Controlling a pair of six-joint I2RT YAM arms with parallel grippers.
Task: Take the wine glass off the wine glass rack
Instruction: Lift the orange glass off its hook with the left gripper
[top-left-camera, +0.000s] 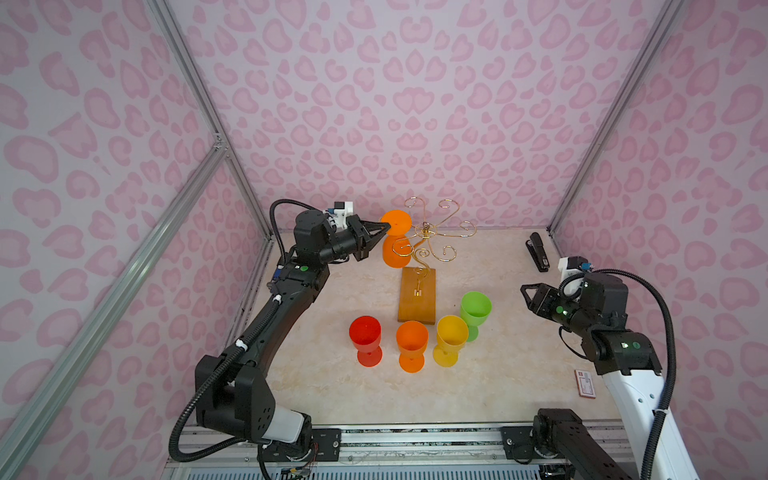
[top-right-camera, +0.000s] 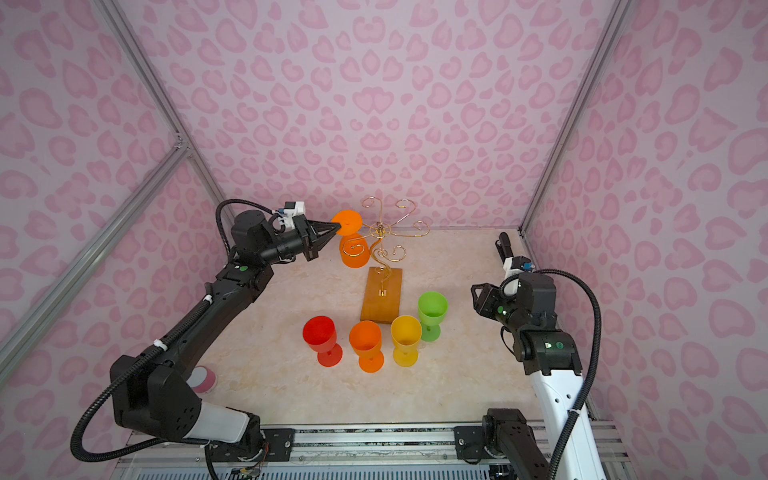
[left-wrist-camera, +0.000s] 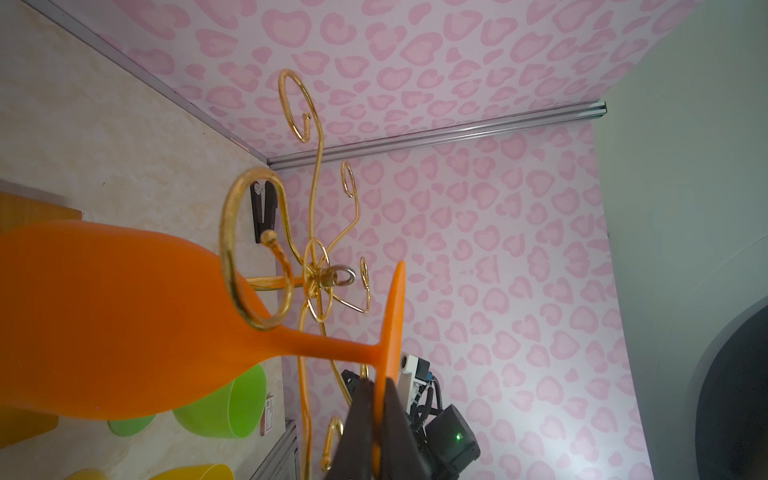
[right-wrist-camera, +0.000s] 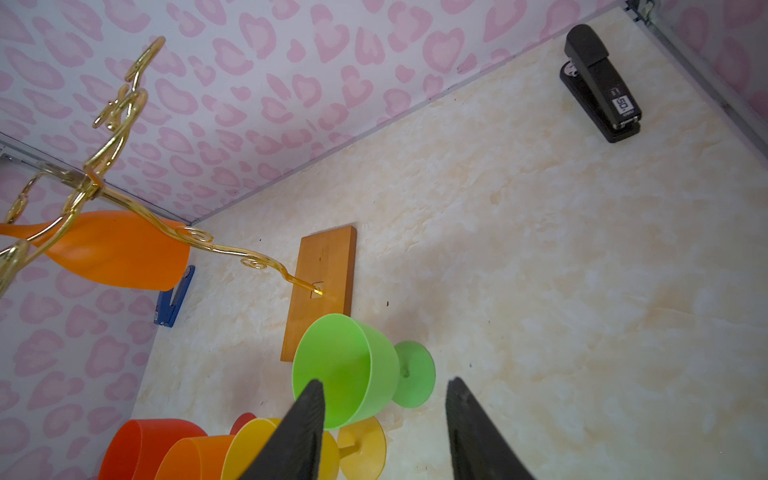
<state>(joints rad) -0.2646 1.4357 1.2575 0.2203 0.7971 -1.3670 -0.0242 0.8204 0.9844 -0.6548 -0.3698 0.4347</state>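
An orange wine glass (top-left-camera: 395, 251) hangs upside down on the wine glass rack (top-left-camera: 424, 235), a gold wire stand on a wooden base (top-left-camera: 417, 295). The glass's round foot (top-left-camera: 395, 222) is on top. My left gripper (top-left-camera: 388, 226) is shut on the rim of that foot; the left wrist view shows the fingers (left-wrist-camera: 377, 380) pinching its edge. There the stem (left-wrist-camera: 324, 347) lies against a curled gold arm (left-wrist-camera: 232, 232). My right gripper (top-left-camera: 527, 296) is open and holds nothing, off to the right; in its wrist view the green glass is ahead, beyond the fingertips.
Red (top-left-camera: 365, 332), orange (top-left-camera: 411, 338), yellow (top-left-camera: 452, 332) and green (top-left-camera: 476, 307) glasses stand upright in front of the base. A black stapler (top-left-camera: 539, 251) lies at the back right, a blue stapler (right-wrist-camera: 174, 297) by the left wall. A small card box (top-left-camera: 585, 383) lies near the right arm.
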